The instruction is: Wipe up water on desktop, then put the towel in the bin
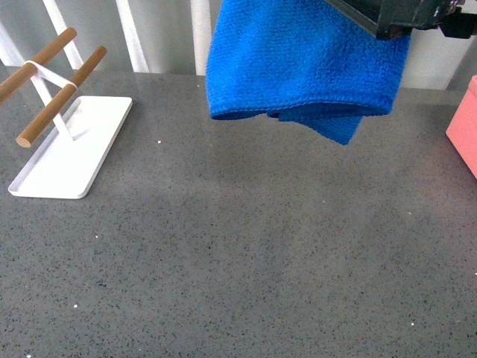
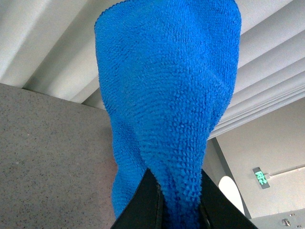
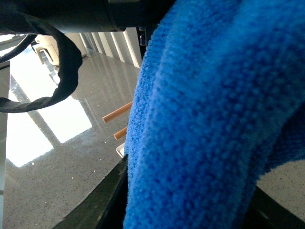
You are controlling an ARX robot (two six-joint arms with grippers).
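The bright blue towel [image 1: 298, 60] hangs in the air over the far middle of the dark grey speckled desktop [image 1: 238, 261], its lower edge clear of the surface. My left gripper [image 2: 178, 210] is shut on the towel [image 2: 167, 95], and its black fingers [image 2: 147, 205] pinch a fold. My right gripper [image 3: 186, 210] is open, with the towel [image 3: 214, 119] hanging between its spread black fingers [image 3: 100, 205]. The salmon-pink bin [image 1: 463, 123] shows in part at the right edge of the front view. A dark arm part [image 1: 402, 19] sits above the towel's right side.
A flat white tray [image 1: 74, 149] with two wooden bars [image 1: 63, 82] stands at the far left; the bars [image 3: 116, 112] also show in the right wrist view. White slats [image 1: 201, 33] run behind the desktop. A black cable [image 3: 66, 62] loops near the right wrist.
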